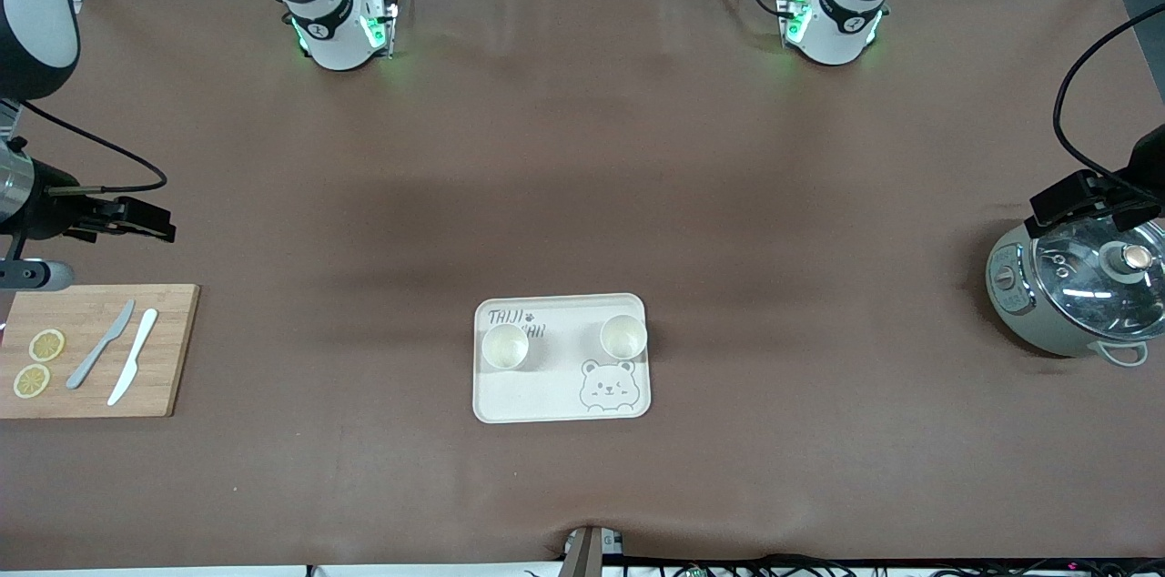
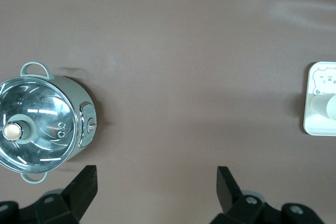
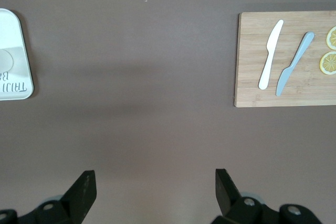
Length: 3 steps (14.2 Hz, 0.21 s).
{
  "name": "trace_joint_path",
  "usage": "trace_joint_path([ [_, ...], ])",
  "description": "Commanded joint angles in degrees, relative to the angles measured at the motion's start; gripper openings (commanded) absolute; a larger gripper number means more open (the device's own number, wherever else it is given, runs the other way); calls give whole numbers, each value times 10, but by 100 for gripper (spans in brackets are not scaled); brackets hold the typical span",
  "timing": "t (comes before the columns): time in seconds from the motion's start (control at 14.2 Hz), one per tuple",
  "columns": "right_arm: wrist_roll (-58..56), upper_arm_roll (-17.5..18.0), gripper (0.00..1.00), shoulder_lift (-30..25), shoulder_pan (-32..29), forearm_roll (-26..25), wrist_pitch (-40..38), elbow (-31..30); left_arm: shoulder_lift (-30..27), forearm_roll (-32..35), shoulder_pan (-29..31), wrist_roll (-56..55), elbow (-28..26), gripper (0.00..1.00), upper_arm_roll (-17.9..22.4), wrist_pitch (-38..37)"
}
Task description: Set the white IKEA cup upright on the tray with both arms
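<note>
The tray [image 1: 562,359] lies near the middle of the worktop [image 1: 582,195], toward the edge nearest the front camera. Two white cups stand upright on it, mouths up: one cup [image 1: 505,346] on the "TAIJI BEAR" lettering toward the right arm's end, the second cup [image 1: 623,336] toward the left arm's end, just above the bear drawing. They are well apart from each other and each sits inside the rim.

The left tool [image 2: 156,184] hangs over bare worktop at the left arm's end, beside a lidded pot [image 1: 1074,286]; its fingers [image 2: 84,182] are spread wide with nothing between them. The right tool [image 3: 155,187] hangs over bare worktop at the right arm's end, near a cutting board [image 1: 96,349] that carries two knives [image 1: 118,354] and two lemon slices [image 1: 38,363]; it too is wide open and empty.

Judging from this, the placing looks done and both arms wait clear of the tray.

The risks are small. The second cup stands close to the tray's rim, so any nudge to the tray could tip it over the edge. If an arm swings back inward low, it could clip a cup. The left tool is near the pot, and a careless descent could strike its glass lid.
</note>
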Motion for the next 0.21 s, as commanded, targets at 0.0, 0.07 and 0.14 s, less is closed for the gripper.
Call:
trace_joint_path([
  [0.0, -9, 8, 100, -12, -11, 16, 5, -11, -7, 5, -2, 7, -3, 100, -1, -8],
  [0.07, -17, 8, 100, -12, -11, 16, 5, -8, -7, 5, -2, 6, -3, 100, -1, -9],
  [0.14, -30, 8, 100, -13, -11, 17, 6, -7, -7, 6, -2, 6, -3, 100, -1, -9],
])
